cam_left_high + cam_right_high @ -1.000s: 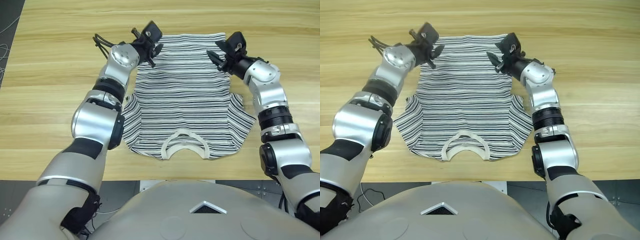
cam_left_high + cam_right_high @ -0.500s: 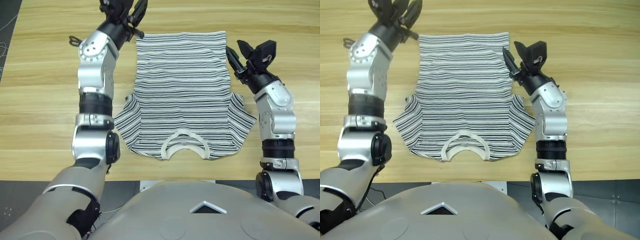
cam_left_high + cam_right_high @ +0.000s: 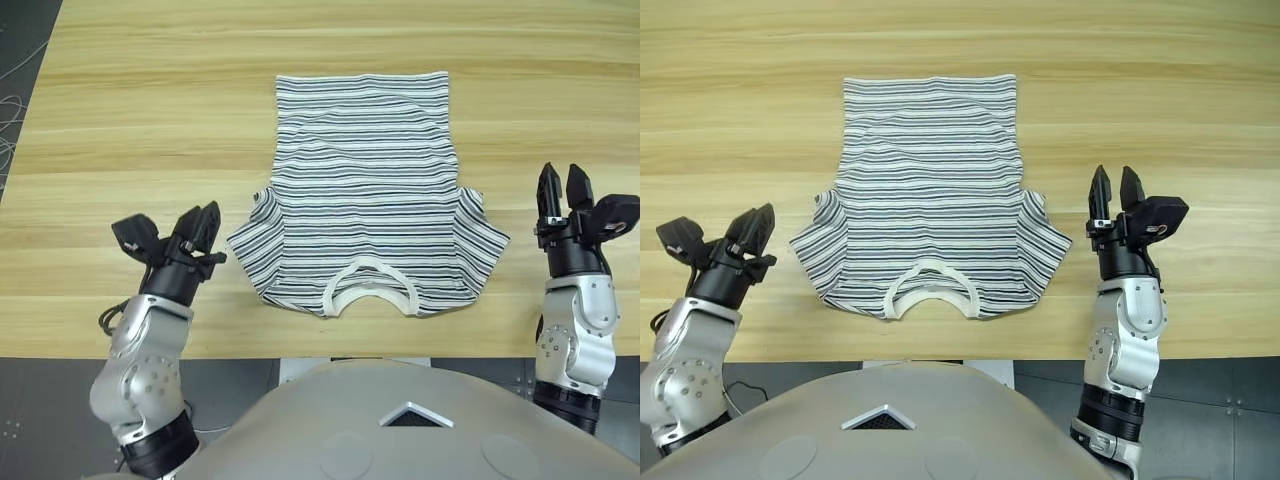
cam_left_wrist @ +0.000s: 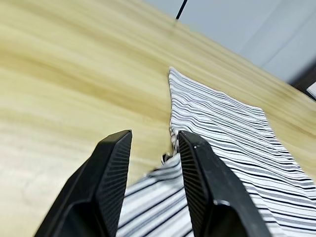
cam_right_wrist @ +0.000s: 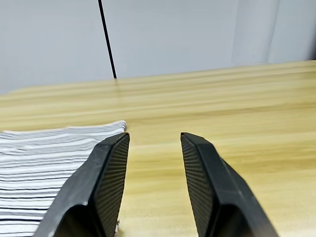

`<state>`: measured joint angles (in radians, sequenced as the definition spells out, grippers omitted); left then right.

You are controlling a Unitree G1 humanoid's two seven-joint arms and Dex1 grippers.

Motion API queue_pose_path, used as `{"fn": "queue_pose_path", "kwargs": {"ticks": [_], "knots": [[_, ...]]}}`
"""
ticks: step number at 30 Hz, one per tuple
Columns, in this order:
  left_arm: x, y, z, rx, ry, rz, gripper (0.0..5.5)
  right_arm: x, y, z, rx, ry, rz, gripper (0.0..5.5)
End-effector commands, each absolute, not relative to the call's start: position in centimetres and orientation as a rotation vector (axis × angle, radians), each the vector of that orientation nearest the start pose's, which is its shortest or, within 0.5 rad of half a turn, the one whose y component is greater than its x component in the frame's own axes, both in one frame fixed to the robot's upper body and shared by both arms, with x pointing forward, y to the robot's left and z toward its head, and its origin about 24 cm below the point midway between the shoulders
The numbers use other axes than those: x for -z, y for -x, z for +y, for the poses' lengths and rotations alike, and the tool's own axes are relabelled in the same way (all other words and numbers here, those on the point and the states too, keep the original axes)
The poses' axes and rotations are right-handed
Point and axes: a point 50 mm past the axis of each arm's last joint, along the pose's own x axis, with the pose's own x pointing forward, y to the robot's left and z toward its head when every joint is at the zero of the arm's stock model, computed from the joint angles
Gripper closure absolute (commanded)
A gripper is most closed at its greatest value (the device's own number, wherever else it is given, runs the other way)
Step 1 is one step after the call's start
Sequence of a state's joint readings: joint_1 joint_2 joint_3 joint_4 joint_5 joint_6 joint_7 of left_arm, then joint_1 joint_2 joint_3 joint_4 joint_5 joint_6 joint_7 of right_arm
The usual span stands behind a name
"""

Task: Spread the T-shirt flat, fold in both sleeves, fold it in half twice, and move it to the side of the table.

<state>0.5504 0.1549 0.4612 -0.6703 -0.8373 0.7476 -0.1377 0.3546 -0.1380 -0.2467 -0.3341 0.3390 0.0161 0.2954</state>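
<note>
A striped T-shirt point(image 3: 365, 190) lies flat, front side up, in the middle of a wooden table point(image 3: 150, 100). Its hem points to 12 o'clock and its pale collar point(image 3: 368, 288) to 6 o'clock, close to the table's near edge. Both short sleeves are spread outward, the left sleeve point(image 3: 255, 235) toward 8 o'clock and the right sleeve point(image 3: 483, 235) toward 4 o'clock (a few soft wrinkles cross the chest).

The left pincer point(image 3: 200, 218) sits at about 9 o'clock from the shirt, near the left sleeve but apart from it, with its tips angled toward 1 o'clock. Its two fingers stand apart and hold nothing.

The right pincer point(image 3: 563, 190) sits at about 3 o'clock from the shirt, near the right sleeve and not touching it, with its tips aimed at 12 o'clock. Its fingers are likewise parted and hold nothing.
</note>
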Motion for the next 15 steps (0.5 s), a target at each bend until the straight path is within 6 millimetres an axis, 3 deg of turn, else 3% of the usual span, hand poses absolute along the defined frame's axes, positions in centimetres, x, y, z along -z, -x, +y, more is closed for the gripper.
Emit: {"fn": "queue_pose_path", "kwargs": {"ticks": [1,8,15], "knots": [[-5.1,-10.3,23.4,-0.088,0.582,0.554,3.75,-6.7,-17.7,-21.4,-0.038,-0.121,-0.086,3.59],[-2.4,-9.3,23.3,-0.153,0.673,0.801,3.75,-7.7,-17.9,-21.1,-0.016,-0.108,-0.119,3.59],[-0.9,-10.9,23.4,-0.188,0.686,0.816,3.75,-8.1,-17.7,-20.7,-0.022,-0.109,-0.131,3.59]]}}
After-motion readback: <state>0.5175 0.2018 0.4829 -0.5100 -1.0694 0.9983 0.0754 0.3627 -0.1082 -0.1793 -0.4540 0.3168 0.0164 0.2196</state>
